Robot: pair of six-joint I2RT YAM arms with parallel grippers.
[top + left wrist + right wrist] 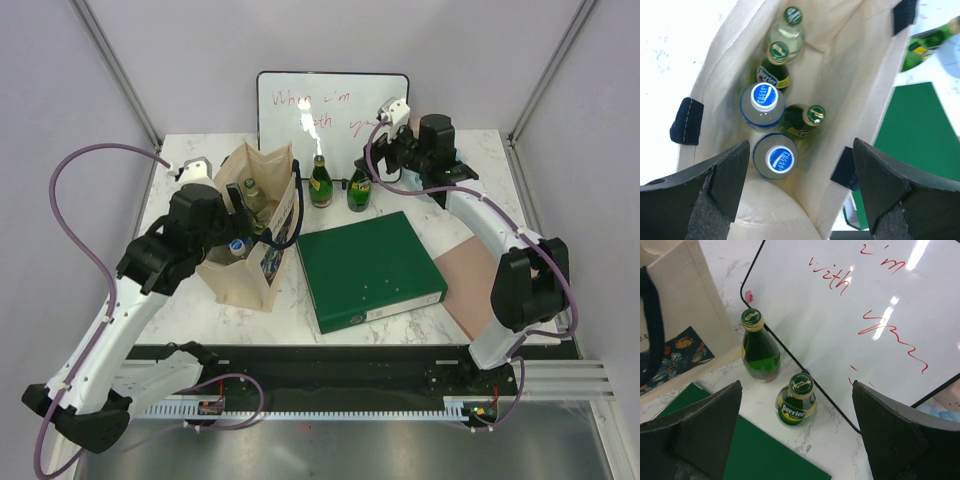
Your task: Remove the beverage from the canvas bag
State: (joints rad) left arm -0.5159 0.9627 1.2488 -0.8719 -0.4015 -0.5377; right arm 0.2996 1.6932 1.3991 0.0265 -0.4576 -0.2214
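Though unclear overhead, 5 bottles (763,102) in canvas bag (855,75); left hand (800,146), right hand (796,386) both released

I can read "Perrier" on the label of the nearer green bottle (796,402) and red handwritten "i'm with" on the whiteboard (840,335).

One canvas bag (240,275); five bottles (764,100) inside; two green bottles (759,352) outside; one binder (370,265).

White-and-black arms (130,320), seemingly mauve cables (110,147)
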